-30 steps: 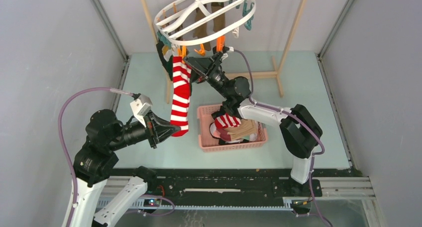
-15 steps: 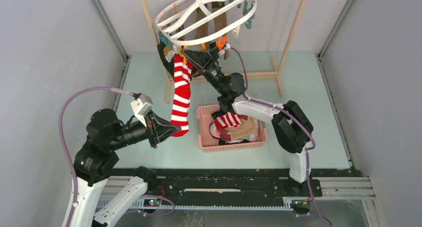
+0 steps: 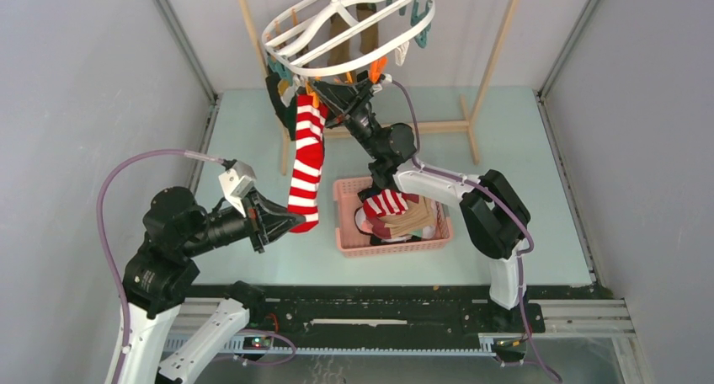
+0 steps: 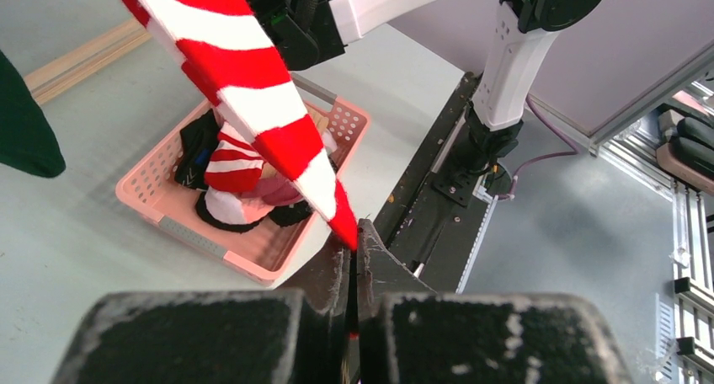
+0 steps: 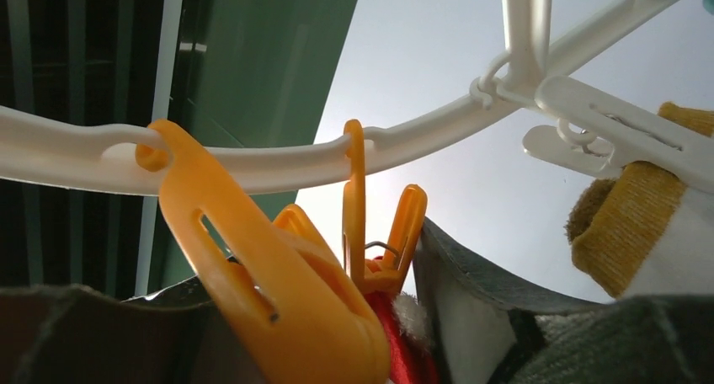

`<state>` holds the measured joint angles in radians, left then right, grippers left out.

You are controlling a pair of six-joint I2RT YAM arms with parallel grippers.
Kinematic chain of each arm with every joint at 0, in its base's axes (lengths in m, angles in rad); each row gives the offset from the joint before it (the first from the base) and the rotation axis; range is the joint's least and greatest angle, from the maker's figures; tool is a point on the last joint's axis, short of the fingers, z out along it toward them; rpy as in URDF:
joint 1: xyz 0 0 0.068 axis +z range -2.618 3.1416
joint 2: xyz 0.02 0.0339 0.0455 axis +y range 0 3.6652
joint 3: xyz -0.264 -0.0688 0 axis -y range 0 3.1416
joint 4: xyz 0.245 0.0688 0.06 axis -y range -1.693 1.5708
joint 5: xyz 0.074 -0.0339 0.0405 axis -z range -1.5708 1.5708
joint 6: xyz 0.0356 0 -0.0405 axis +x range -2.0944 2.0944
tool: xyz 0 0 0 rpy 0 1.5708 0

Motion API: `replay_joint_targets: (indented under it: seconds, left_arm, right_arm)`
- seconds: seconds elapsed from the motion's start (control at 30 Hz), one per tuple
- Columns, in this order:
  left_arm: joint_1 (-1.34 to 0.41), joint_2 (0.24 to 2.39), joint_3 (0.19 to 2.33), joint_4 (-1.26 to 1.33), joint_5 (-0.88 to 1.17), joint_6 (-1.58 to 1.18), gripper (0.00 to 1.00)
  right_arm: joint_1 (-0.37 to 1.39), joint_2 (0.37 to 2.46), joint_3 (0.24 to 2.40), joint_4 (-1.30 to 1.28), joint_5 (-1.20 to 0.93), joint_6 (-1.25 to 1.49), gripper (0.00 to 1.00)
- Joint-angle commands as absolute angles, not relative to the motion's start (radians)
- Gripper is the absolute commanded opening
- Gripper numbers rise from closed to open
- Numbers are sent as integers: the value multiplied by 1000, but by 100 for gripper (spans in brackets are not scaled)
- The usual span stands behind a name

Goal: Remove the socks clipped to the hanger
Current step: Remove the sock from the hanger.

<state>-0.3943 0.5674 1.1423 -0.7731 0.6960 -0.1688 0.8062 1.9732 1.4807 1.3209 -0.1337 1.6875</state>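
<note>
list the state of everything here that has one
striped sock, top clipped to the hanger, toe pinched in the left gripper
left gripper, shut on the sock's toe
right gripper, fingers either side of the orange clip; squeezing it or not, cannot tell
orange clip, closed on the sock's top
hanger, hanging tilted
tan socks, clipped on
basket, holding several socks

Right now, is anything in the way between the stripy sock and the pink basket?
Nothing visible lies between the sock and the basket. But an orange clip on the hanger pinches the sock's top, and the left gripper holds its toe.
</note>
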Motion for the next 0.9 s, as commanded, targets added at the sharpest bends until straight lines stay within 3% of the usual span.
replay_joint_targets:
  seconds: [0.0, 0.1, 0.3, 0.57, 0.67, 0.73, 0.87]
  left_arm:
    - [-399, 556, 1181, -789, 744, -189, 0]
    - [-399, 554, 1182, -790, 747, -189, 0]
    - [-399, 550, 1181, -799, 749, -184, 0]
    - [-399, 537, 1152, -818, 746, -171, 0]
    - [-399, 533, 1149, -830, 742, -161, 0]
    - [-400, 531, 1152, -837, 738, -154, 0]
    - [-399, 533, 1161, -852, 727, -124, 0]
  right_arm:
    - [793, 1977, 1510, 1358, -101, 1704, 59]
    - [792, 1977, 1513, 1353, -97, 1701, 55]
    - [792, 1980, 1525, 1338, -88, 1699, 32]
    - [790, 1975, 1533, 1312, -85, 1693, 9]
    - [790, 1967, 1524, 1294, -92, 1686, 6]
    - [790, 1956, 1513, 1274, -106, 1676, 13]
    - [791, 1921, 1447, 1246, -137, 1647, 61]
